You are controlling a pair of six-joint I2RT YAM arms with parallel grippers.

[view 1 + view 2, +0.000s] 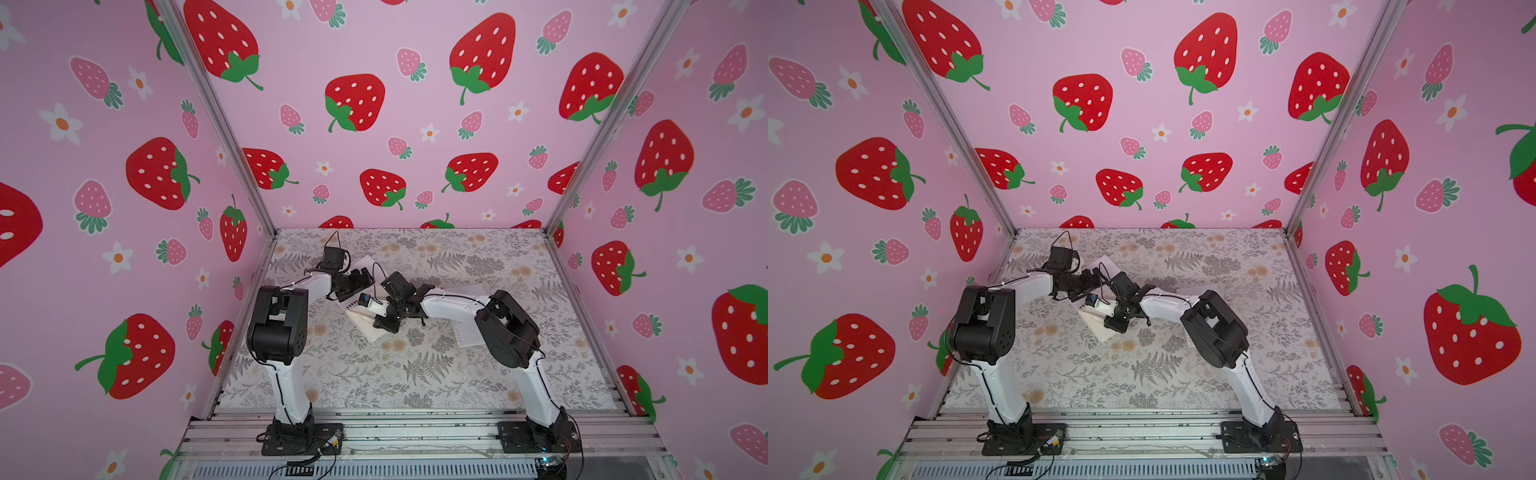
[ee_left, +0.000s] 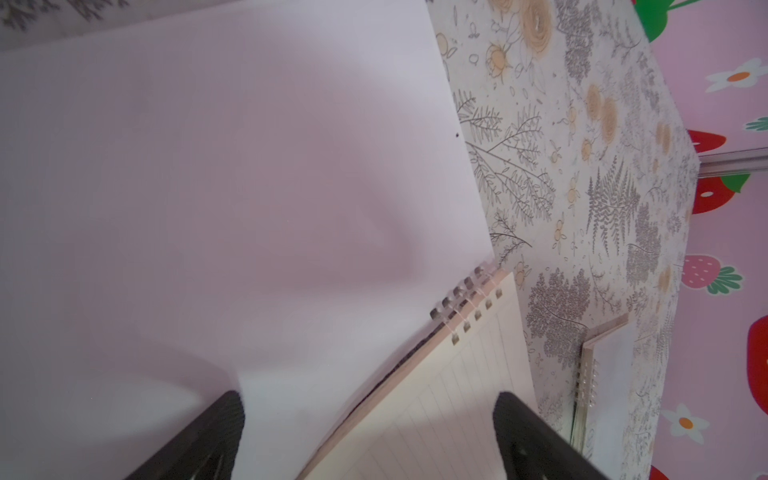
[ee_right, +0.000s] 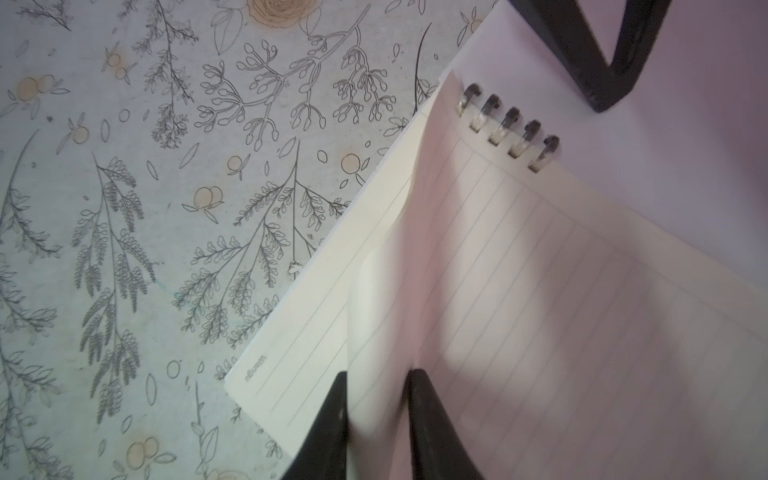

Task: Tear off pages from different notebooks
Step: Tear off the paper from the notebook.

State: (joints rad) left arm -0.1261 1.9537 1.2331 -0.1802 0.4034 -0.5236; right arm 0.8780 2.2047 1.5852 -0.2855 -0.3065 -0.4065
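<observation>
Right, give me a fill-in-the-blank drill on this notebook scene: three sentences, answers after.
The right tool holds a curled page printed with ____.
The left tool stands ____ over the folded-back cover.
A second notebook lies partly under the ____ arm.
Missing words: lines; open; right.

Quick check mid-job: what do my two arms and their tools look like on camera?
The left arm and right arm both have white links and bulky black joint housings. Thin black cables run along them, and they stand on black base plates. The left tool and right tool have plain black tapered fingers. No markings are legible.
</observation>
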